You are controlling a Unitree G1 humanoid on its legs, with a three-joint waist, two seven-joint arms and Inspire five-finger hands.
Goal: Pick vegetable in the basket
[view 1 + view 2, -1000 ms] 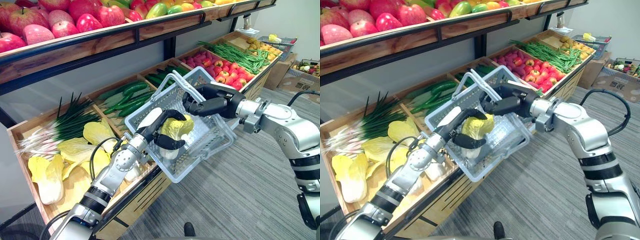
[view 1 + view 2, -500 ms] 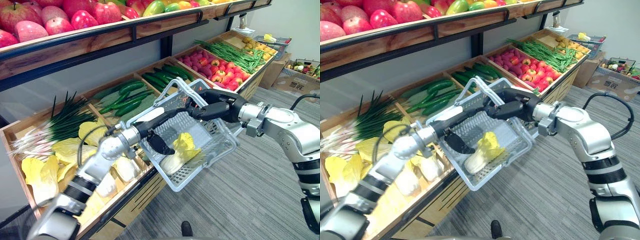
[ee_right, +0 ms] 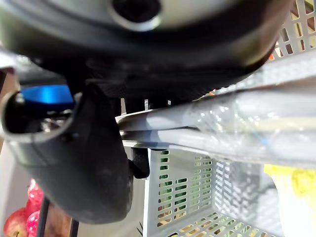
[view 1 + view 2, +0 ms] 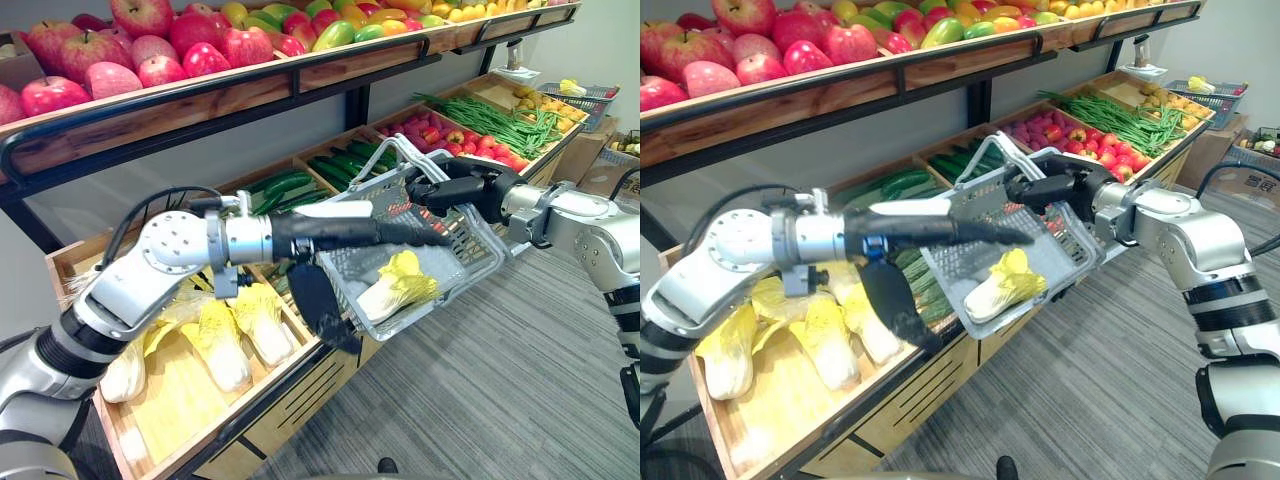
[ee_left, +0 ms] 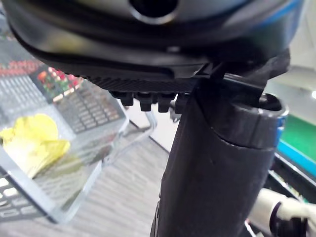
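In basket (image 4: 462,255), cabbage (image 4: 398,287) (right hand (image 4: 458,188) holding)

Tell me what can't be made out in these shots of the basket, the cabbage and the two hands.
Eye views: the left hand and its forearm cross the basket, hiding part of its inside.
Right wrist view: the cabbage is cut off by the picture's edge.
Right wrist view: the bulk of the right hand hides where its fingers close round the basket handle.
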